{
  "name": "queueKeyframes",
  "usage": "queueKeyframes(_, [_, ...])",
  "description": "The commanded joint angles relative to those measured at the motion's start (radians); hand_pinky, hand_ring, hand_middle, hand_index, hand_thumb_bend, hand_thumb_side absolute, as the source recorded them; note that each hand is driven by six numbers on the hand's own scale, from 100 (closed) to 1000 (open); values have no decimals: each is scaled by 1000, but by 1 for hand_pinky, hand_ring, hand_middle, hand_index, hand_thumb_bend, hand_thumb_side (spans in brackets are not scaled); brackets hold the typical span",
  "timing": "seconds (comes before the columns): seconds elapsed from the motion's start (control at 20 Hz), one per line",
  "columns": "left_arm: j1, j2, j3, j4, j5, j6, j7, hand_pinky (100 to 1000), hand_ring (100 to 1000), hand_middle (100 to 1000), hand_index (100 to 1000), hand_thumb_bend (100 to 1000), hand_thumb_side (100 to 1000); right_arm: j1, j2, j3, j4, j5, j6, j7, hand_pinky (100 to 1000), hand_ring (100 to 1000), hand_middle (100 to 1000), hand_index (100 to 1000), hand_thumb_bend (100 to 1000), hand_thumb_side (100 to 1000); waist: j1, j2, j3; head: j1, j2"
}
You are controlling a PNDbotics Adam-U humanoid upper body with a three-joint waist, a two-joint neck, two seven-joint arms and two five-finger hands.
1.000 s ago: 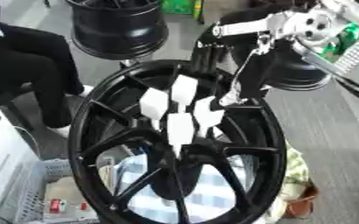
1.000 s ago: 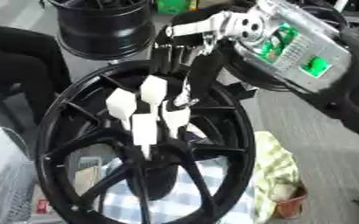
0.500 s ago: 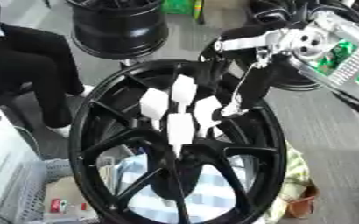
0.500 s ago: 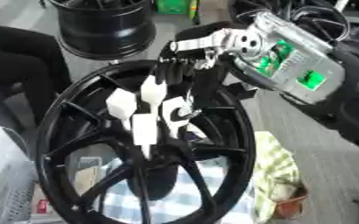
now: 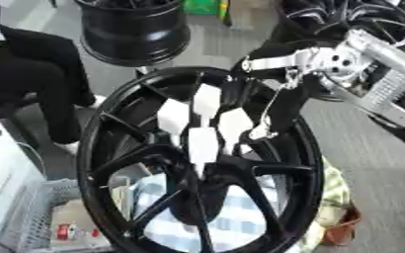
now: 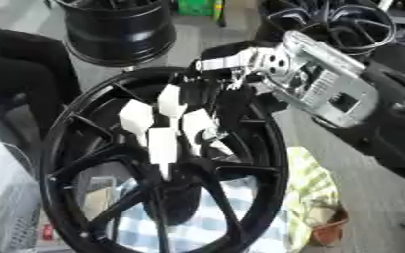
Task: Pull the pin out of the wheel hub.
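A large black wheel point(image 5: 102, 143) with several spokes lies in the middle of both views. At its hub stand several white blocky pins point(image 5: 202, 143), close together. My right hand point(image 5: 279, 106) comes in from the upper right on a silver wrist point(image 5: 340, 59). It reaches down over the hub with straight dark fingers point(image 5: 260, 132). Their tips sit right beside the right-hand white pin point(image 5: 234, 123). I cannot tell whether they touch it. The left hand shows in no view.
A second black rim point(image 5: 133, 29) stands behind the wheel and a third rim point(image 5: 353, 15) at the back right. A person in black point(image 5: 24, 74) sits at the left. A white basket point(image 5: 33, 217), a checked cloth point(image 5: 240, 220), a yellow-green cloth point(image 5: 336, 190) and a brown pot point(image 5: 340, 231) lie below.
My right arm has come lower, and the hand has moved down toward the hub, beside the right-hand white pin. The pins have not moved.
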Motion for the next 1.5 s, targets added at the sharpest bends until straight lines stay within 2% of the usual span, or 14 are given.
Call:
queueKeyframes(0.05, [-16,7,3,-11,7,1,-3,778,752,649,809,100,561,-5,0,-20,22,14,36,47,809,749,690,738,483,100,10,-7,3,-4,-2])
queueKeyframes(0.55, [-21,1,1,-11,8,5,-7,779,753,650,810,100,569,4,26,-22,83,71,-28,32,817,773,705,744,475,100,10,2,5,-6,-12])
queueKeyframes(0.75, [-20,-2,1,-11,6,8,-7,779,753,650,810,100,574,8,32,-24,102,78,-43,27,810,755,681,728,474,100,9,5,4,-4,-14])
queueKeyframes(1.25, [-18,-7,1,-11,4,14,-8,780,754,651,810,100,582,14,47,-26,115,69,-38,-19,796,716,614,672,447,100,8,8,5,-2,-15])
queueKeyframes(1.45, [-17,-9,2,-11,3,17,-6,780,754,651,810,100,584,18,52,-29,117,64,-31,-63,793,698,591,648,425,100,8,9,6,0,-16])
queueKeyframes(1.5, [-17,-9,3,-11,3,17,-6,780,754,652,810,100,582,18,53,-29,116,63,-30,-76,784,675,560,617,409,100,8,8,6,0,-15])
